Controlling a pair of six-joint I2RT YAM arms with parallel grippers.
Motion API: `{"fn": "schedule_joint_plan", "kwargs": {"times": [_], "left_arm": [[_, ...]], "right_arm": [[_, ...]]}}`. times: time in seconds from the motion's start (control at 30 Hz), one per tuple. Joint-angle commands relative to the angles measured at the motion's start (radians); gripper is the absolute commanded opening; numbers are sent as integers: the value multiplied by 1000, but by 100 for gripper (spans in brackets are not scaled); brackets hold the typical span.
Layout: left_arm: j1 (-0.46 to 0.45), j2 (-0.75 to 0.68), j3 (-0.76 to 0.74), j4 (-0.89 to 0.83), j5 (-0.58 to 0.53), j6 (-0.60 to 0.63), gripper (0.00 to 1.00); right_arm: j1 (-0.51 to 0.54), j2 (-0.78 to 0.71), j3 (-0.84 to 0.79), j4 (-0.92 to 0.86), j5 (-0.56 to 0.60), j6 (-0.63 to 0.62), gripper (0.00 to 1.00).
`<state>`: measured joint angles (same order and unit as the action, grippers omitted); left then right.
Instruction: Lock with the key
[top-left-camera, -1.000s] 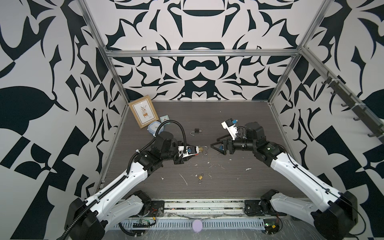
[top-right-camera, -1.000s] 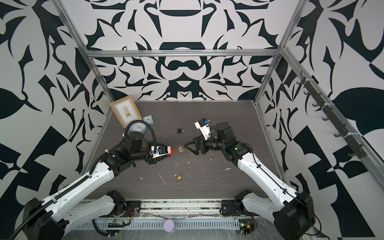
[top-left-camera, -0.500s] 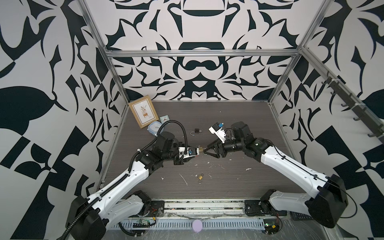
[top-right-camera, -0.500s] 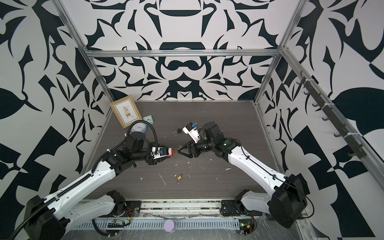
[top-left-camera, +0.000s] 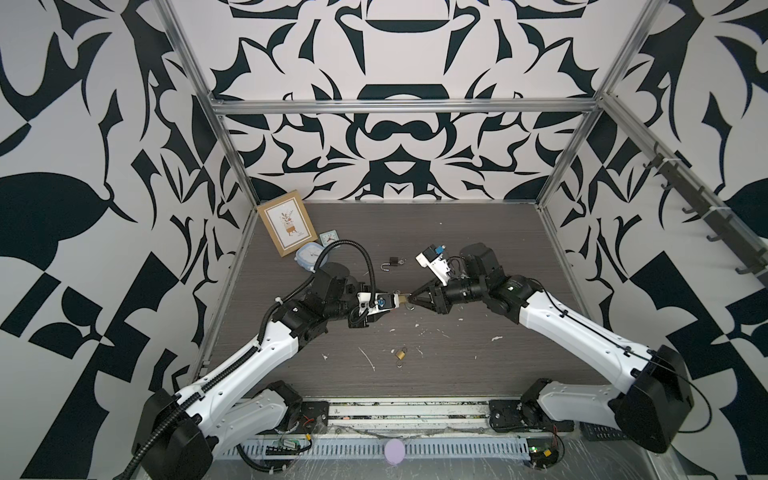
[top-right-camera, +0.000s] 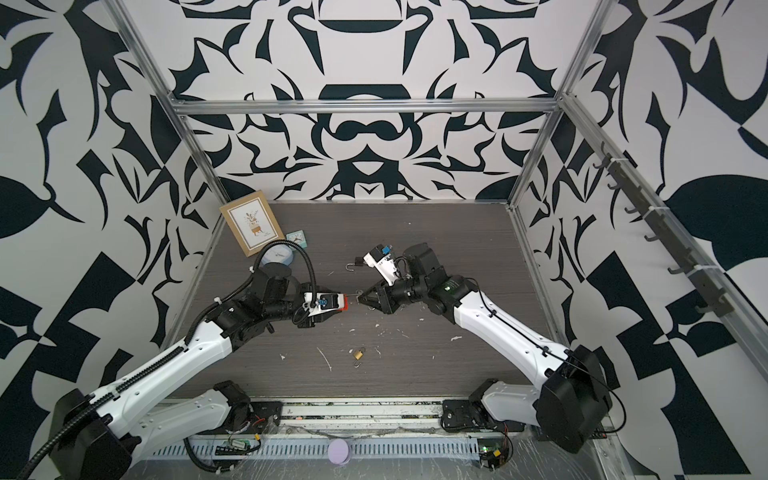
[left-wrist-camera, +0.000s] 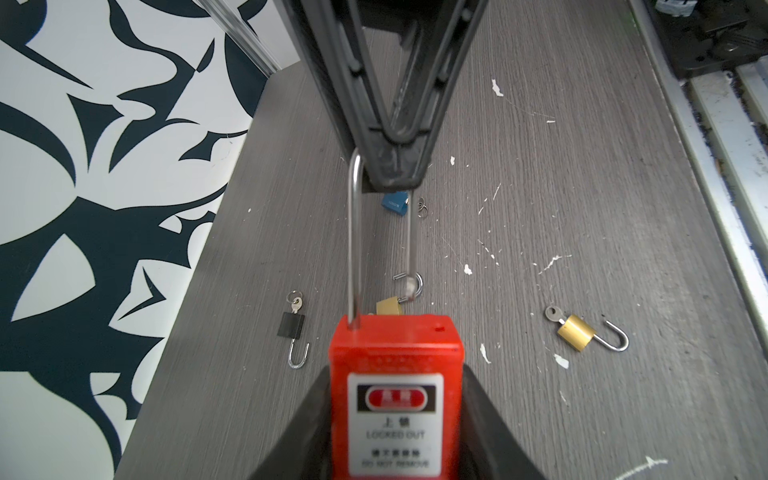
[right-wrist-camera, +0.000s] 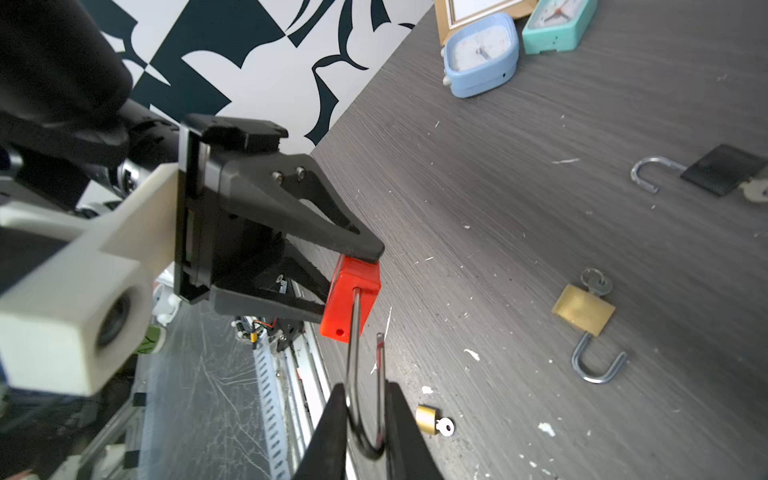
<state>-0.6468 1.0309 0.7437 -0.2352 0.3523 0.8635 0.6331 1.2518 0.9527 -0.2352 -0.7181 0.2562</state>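
Observation:
My left gripper (left-wrist-camera: 397, 370) is shut on the body of a red padlock (left-wrist-camera: 395, 340) with a white label, held above the table in the middle (top-right-camera: 341, 302). Its long steel shackle (left-wrist-camera: 354, 241) points at my right gripper (right-wrist-camera: 365, 388), which is closing on the shackle's bend. The shackle stands open: its free leg (right-wrist-camera: 379, 336) ends short of the hole in the body. In both top views the two grippers (top-left-camera: 397, 300) (top-left-camera: 411, 297) meet tip to tip. A small blue piece (left-wrist-camera: 395, 203) with wire rings lies on the table below; I cannot tell whether it is the key.
Open small padlocks with keys in them lie on the table: a brass one (top-left-camera: 400, 354) near the front, a black one (top-left-camera: 392, 262) further back, and a tiny brass one (right-wrist-camera: 427, 419) under the grippers. Two clocks (top-left-camera: 309, 255) and a picture frame (top-left-camera: 286, 226) stand at the back left.
My right gripper moved left to the red padlock and is closing on the shackle's bend. The left gripper kept the padlock body still.

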Motion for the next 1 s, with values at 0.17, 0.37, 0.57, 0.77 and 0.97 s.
{"fn": "schedule_joint_plan", "kwargs": {"times": [0.17, 0.37, 0.57, 0.77, 0.97], "left_arm": [[-21, -7, -11, 82, -78, 6, 6], [-47, -18, -24, 131, -142, 7, 8], [-67, -29, -32, 178, -171, -4, 8], [-86, -32, -29, 206, -183, -42, 8], [-119, -29, -22, 230, -182, -77, 8]], "right_arm": [[7, 2, 13, 117, -54, 92, 8], [6, 17, 20, 164, -76, 157, 1], [7, 44, 20, 212, -97, 211, 0], [13, 77, 17, 252, -104, 245, 0], [24, 107, 17, 269, -111, 249, 0]]}}
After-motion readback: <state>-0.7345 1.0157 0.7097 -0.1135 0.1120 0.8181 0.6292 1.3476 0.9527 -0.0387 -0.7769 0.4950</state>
